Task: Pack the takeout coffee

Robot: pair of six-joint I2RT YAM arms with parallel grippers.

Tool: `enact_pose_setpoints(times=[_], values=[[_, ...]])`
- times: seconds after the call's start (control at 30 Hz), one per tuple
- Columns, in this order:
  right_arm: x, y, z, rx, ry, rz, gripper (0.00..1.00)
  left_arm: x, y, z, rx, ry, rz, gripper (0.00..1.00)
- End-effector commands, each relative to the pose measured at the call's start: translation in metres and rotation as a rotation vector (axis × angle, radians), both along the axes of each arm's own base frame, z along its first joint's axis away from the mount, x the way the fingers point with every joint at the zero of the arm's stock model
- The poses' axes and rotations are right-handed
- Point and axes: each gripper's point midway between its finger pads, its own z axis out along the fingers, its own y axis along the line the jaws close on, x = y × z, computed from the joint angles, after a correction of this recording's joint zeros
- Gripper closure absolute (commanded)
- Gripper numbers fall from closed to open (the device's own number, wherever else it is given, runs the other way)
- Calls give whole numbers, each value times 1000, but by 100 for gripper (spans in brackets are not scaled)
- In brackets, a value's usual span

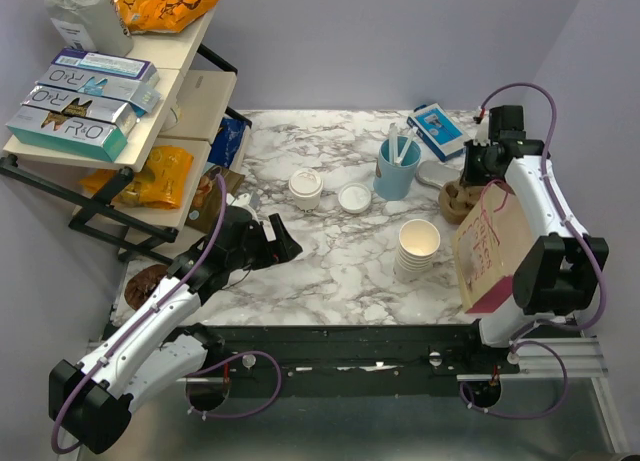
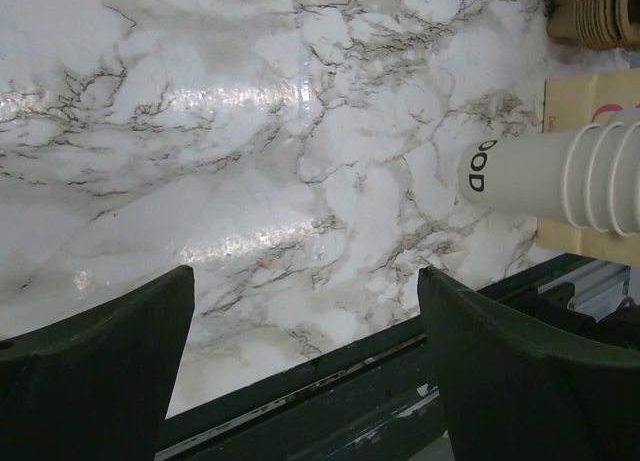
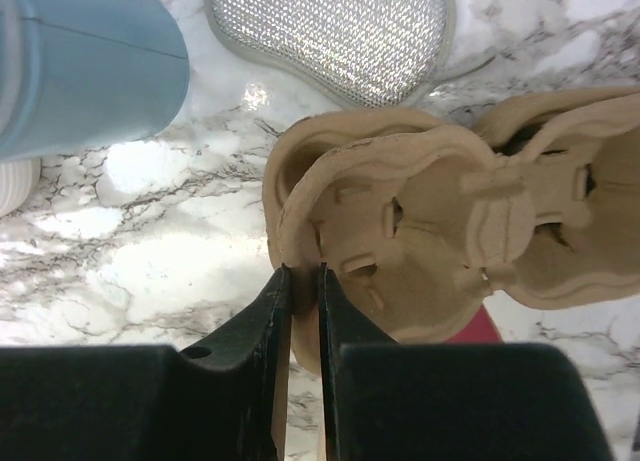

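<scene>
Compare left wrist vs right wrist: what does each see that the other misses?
Left wrist only: the open left hand and the stack of paper cups. Right wrist only: the right hand pinched on the rim of the pulp cup carrier, the blue mug, a silver mesh pad. Shared: the marble table; possibly the carrier, at left wrist's top-right corner.

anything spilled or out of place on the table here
No spill shows. Two things stand out: a loose lid lies on the table between the coffee and the mug, on no cup, and the bag seems to lean tilted against the right arm, beside the carrier pinched by the right gripper.
</scene>
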Motion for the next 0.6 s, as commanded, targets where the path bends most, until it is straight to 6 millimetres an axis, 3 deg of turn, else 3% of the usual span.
enact_pose_setpoints(times=[0.0, 0.3, 0.43, 0.57], values=[[-1, -2, 38, -66, -132, 99, 99, 3, -5, 8, -19, -24, -24, 1], [3, -14, 106, -249, -316, 139, 99, 3, -6, 8, -27, -20, -25, 1], [-2, -13, 114, -262, -334, 160, 99, 2, -7, 9, -33, -17, -26, 1], [-9, -1, 96, -290, -295, 232, 99, 0, -5, 9, -32, -15, -22, 1]])
